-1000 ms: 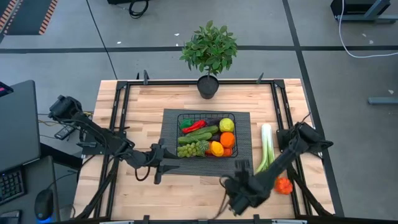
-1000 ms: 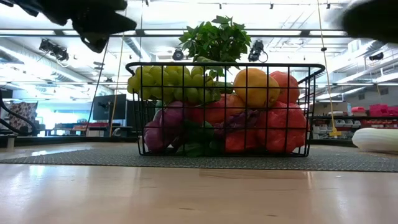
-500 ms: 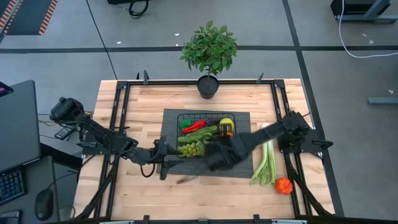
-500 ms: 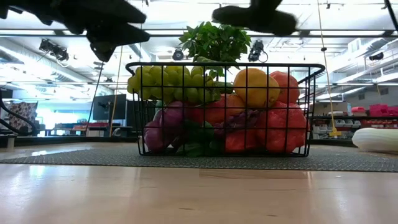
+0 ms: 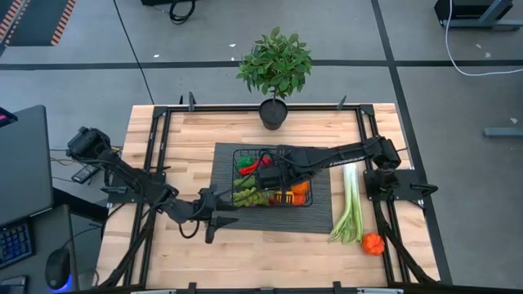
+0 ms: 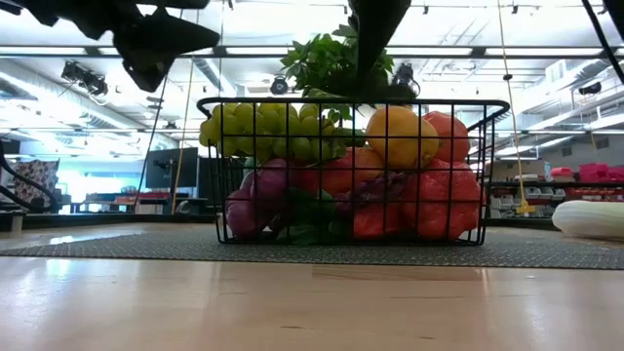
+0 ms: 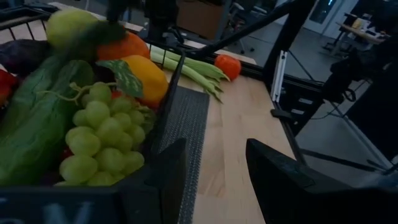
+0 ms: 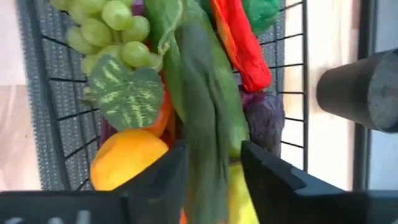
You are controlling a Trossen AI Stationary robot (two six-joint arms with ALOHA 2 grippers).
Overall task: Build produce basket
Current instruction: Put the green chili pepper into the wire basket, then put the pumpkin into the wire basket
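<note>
Basket [image 5: 273, 176] on ribbed mat [image 5: 320, 214], mid worktop [image 5: 188, 135], packed with produce [image 5: 253, 196]: grapes, cucumber, red pepper, orange, lemon. Leek [image 5: 350, 204] and small orange piece [image 5: 373, 242] lie on wood right of basket. My right gripper [image 8: 209, 163] hovers over basket, fingers parted, letting go of a long dark green vegetable. My left gripper [image 7: 214, 163] just left of basket's near corner, part open, empty
</note>
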